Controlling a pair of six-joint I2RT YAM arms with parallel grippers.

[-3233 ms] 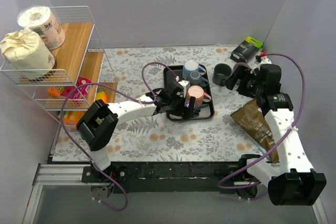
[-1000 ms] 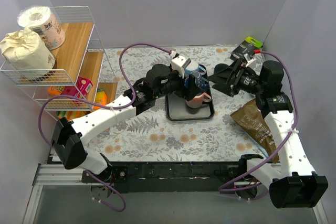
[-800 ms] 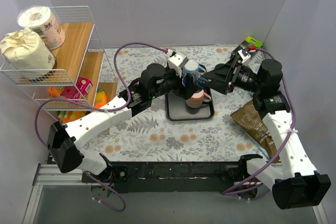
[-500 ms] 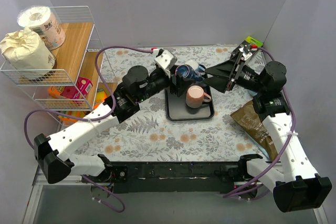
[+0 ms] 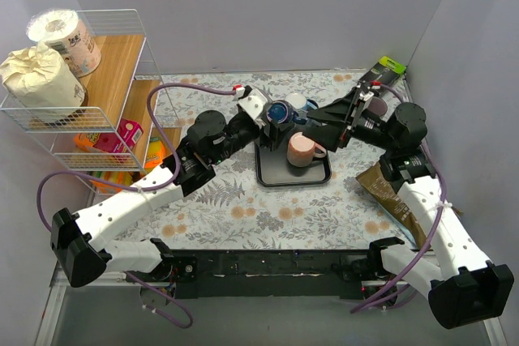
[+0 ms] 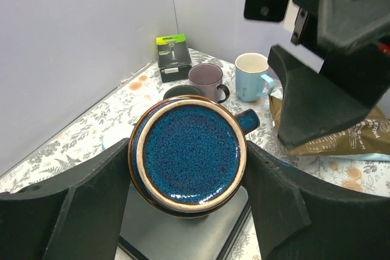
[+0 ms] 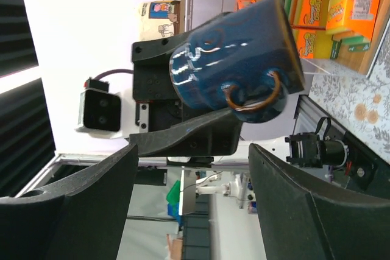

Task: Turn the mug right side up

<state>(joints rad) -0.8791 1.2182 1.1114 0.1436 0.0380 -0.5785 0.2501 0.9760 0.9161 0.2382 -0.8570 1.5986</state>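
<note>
Blue and shiny, the mug [image 7: 234,59] is up in the air, squeezed between the two black fingers of the left pincer [image 6: 187,150]. One finger presses on each side of it, so the left pincer has a firm hold. The mug is tipped over, and its round blue end looks back at the left wrist camera. It is hard to tell if that end is the mouth or the bottom. Its handle sticks out toward the right pincer [image 5: 320,126], which is just beside the mug with its fingers spread wide, holding nothing. Below the left pincer sits a black tray [image 5: 272,174] with a pink mug [image 5: 300,150] on it.
</note>
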